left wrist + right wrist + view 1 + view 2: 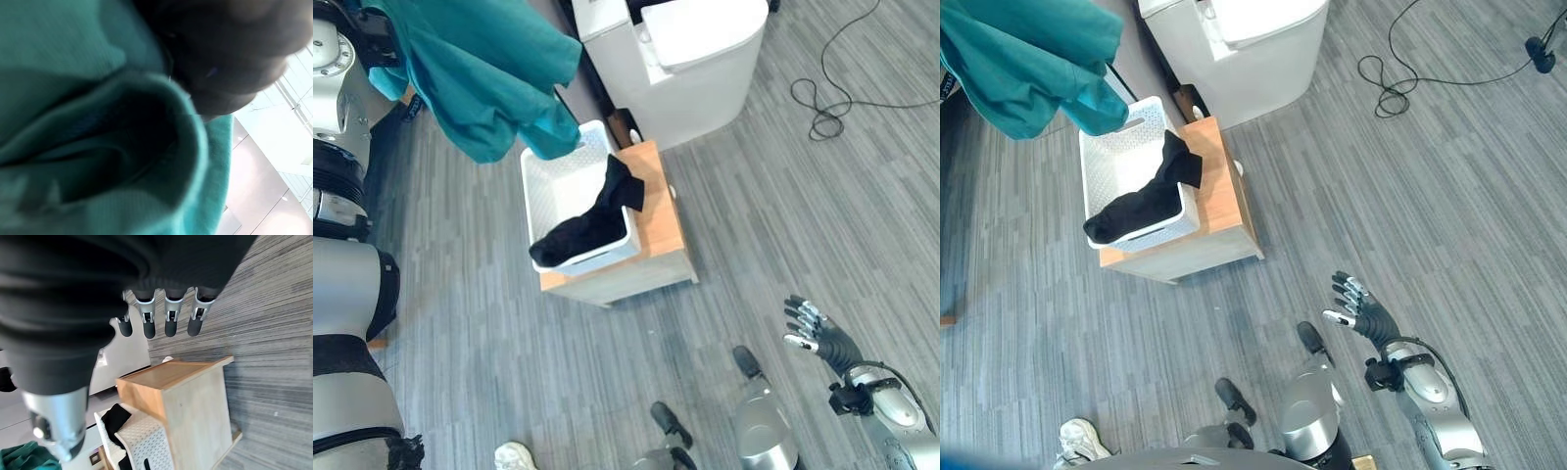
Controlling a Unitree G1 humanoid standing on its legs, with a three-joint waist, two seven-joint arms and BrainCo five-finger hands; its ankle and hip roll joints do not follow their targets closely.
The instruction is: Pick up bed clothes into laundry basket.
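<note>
Hanging teal cloth over basket rim | left hand's grip unclear | right hand relaxed, empty

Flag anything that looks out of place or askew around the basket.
The black garment is only partly in the white laundry basket: one end hangs over the rim at the near corner, and another part drapes over the side wall. The basket itself sits on a wooden stand, level. The teal cloth hangs above it.
</note>
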